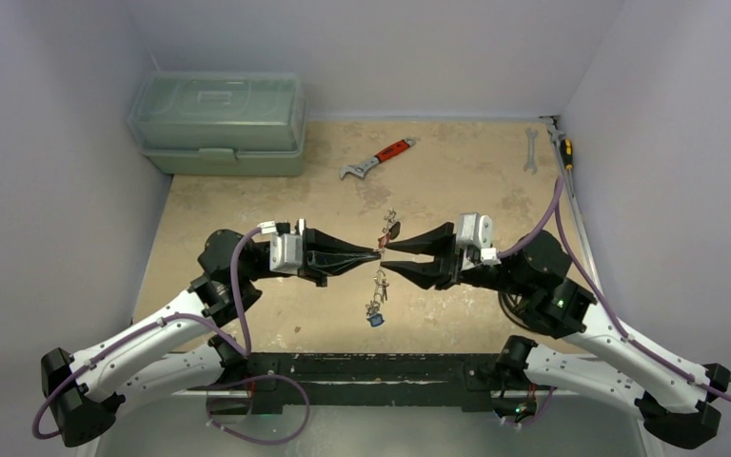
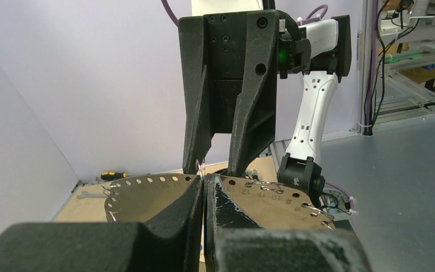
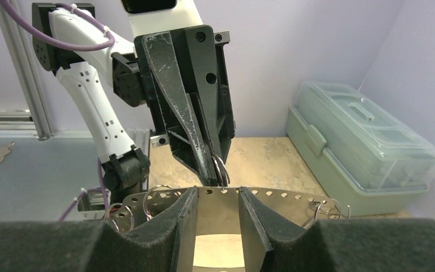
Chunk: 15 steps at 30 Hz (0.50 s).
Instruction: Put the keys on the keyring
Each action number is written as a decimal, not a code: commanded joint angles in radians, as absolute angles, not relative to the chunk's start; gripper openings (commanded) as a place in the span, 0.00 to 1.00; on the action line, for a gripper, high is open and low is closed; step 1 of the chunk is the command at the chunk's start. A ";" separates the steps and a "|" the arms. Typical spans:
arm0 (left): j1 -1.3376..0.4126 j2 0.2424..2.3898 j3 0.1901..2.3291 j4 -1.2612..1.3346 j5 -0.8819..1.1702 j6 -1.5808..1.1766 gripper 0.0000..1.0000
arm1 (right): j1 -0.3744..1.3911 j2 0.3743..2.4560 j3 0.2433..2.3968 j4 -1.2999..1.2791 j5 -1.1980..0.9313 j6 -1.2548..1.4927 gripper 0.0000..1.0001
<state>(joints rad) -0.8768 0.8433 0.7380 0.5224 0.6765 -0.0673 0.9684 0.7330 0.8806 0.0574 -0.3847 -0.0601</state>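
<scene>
Green translucent plastic marks the largest thing, a toolbox [image 1: 219,119], which is set at about ten o'clock on the sandy table [image 1: 247,219], well apart from the work. Next in size, the two arms are set tip to tip over the table's centre, so that the ring can be worked between them in mid-air. The left gripper [image 1: 373,252] is seen with its jaws pressed together, clamped, as far as the right wrist view allows it to be judged, on the thin wire of the keyring [image 3: 221,169], which is held off the table so that whatever is on it can hang free. The right gripper [image 1: 390,248] faces it with its jaws apart, and nothing is gripped by it. A red-handled wrench [image 1: 378,159] lies at twelve o'clock and a silver spanner [image 1: 530,150] near two o'clock, both untouched. The keys [image 1: 379,286] are gathered at the meeting point: a blue-tagged bunch dangles toward six o'clock, and a red-tagged one sits toward twelve. Threading is judged to be under way.
</scene>
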 commanded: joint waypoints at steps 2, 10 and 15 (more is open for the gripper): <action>-0.882 0.830 0.739 0.585 0.718 -0.085 0.00 | 0.959 0.744 0.917 0.072 -0.382 -0.052 0.32; -0.883 0.839 0.733 0.603 0.733 -0.090 0.00 | 0.959 0.758 0.923 0.098 -0.419 -0.048 0.20; -0.884 0.839 0.728 0.613 0.752 -0.100 0.00 | 0.957 0.756 0.924 0.113 -0.423 -0.046 0.19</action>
